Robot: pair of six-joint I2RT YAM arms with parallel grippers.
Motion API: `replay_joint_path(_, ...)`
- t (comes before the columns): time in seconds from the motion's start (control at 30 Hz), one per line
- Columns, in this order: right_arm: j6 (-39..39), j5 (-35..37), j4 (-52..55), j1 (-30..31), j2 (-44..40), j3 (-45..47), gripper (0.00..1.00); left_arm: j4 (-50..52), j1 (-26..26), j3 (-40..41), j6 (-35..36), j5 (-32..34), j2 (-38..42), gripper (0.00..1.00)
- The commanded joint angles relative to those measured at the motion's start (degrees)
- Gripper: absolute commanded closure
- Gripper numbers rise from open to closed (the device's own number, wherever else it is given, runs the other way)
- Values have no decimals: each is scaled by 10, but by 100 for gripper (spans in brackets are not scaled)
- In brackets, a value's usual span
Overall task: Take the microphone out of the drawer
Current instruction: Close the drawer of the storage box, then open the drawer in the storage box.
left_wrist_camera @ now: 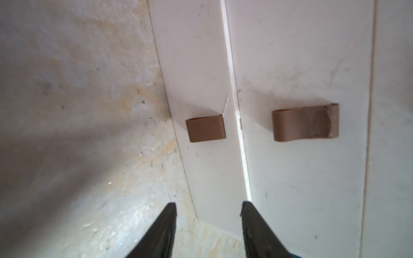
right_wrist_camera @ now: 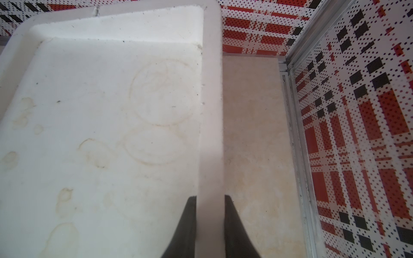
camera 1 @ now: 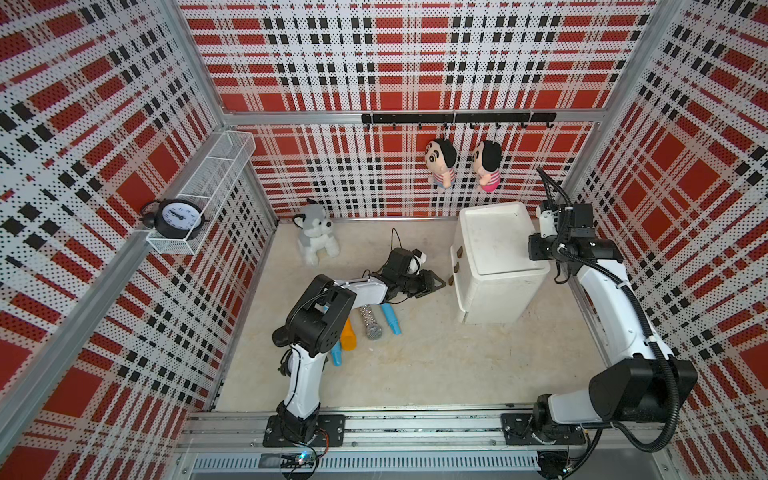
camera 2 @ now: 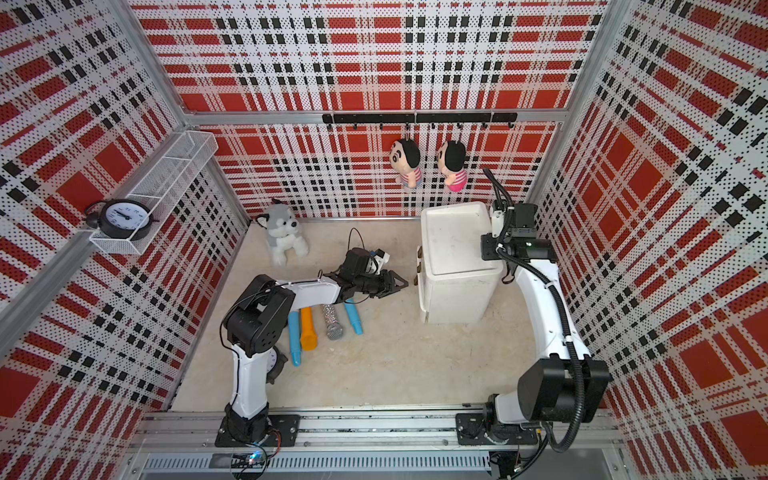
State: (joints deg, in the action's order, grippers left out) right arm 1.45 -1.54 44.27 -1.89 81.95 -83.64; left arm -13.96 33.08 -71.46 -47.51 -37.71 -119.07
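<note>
Husky plush [camera 1: 315,235] sits upright on the floor near the back wall. Two cartoon-boy dolls [camera 1: 441,162] [camera 1: 487,165] hang side by side from a black hook rail [camera 1: 457,118]. A black alarm clock [camera 1: 179,218] stands in the near end of a white wire shelf [camera 1: 220,166] on the side wall.

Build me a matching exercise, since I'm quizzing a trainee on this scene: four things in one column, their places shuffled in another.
Things
1. alarm clock
2. husky plush
3. silver microphone
4. right gripper

Places
A. on the floor by the back wall
B. clamped on the rim of the drawer cabinet
C. in the wire shelf on the side wall
D. on the floor between the orange toy and a blue toy

Pairs: 1-C, 2-A, 3-D, 4-B
</note>
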Motion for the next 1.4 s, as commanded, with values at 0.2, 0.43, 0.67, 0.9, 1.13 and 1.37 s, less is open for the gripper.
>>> replay_joint_path(0.2,28,-41,31,11,9,-7,100,-218,-1,25,-148,-57,-57,52)
replay_joint_path(0.43,29,-43,28,12,7,-2,100,-280,-7,23,-196,-58,-90,55)
replay_joint_path(0.67,30,-43,26,12,6,-1,100,-313,-8,18,-223,-59,-116,60)
replay_joint_path(0.9,30,-47,26,12,6,0,100,-365,-8,17,-260,-59,-141,60)
replay_joint_path(1.13,30,-46,26,11,3,1,100,-382,-8,6,-276,-55,-159,61)
replay_joint_path(1.37,31,-48,25,12,3,1,100,-395,-9,-7,-294,-49,-177,61)
